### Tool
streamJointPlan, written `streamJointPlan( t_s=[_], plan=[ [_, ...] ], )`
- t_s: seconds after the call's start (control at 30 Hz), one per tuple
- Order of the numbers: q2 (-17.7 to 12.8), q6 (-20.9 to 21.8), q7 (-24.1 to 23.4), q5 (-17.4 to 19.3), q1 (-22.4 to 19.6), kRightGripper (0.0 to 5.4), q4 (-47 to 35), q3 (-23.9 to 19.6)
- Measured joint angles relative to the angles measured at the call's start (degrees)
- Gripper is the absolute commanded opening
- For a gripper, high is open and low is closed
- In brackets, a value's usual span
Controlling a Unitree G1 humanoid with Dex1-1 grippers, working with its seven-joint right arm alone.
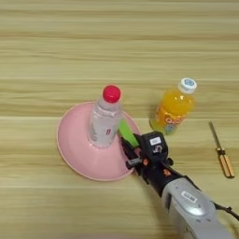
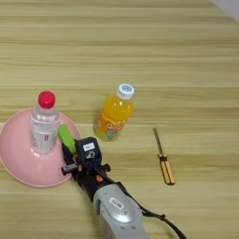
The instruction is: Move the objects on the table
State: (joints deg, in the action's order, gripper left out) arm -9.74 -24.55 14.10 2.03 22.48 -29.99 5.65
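Judging by eye, your two-fingered black gripper point(image 1: 127, 144) at lower centre pinches the flat green block point(image 1: 127, 132): light, stiff; keep hold of its edges.

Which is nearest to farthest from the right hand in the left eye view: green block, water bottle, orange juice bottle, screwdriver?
From the right hand:
1. Green block, right at its fingertips, on the pink plate's right rim.
2. Water bottle, up-left, standing on the plate.
3. Orange juice bottle, up-right on the table.
4. Screwdriver, far right.

head stereo pair | looking steeply down, close | both share table point(image 1: 56, 42), right eye shifted rightward
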Motion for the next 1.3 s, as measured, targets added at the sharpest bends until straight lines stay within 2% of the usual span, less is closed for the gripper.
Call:
streamJointPlan(
  t_s=[0.2, 0.6, 1.17, 1.3],
  plan=[
    [0.0, 0.01, 0.04, 0.01, 0.0, 2.53, 0.0, 0.33],
    [-0.1, -0.1, -0.01, 0.06, 0.37, 3.57, -0.67, -0.08],
    [-0.25, -1.32, -0.14, 0.0, 0.95, 5.37, -3.6, -1.19],
    [-0.28, -1.87, -0.11, 0.0, 1.06, 5.37, -4.52, -1.37]
  ],
)
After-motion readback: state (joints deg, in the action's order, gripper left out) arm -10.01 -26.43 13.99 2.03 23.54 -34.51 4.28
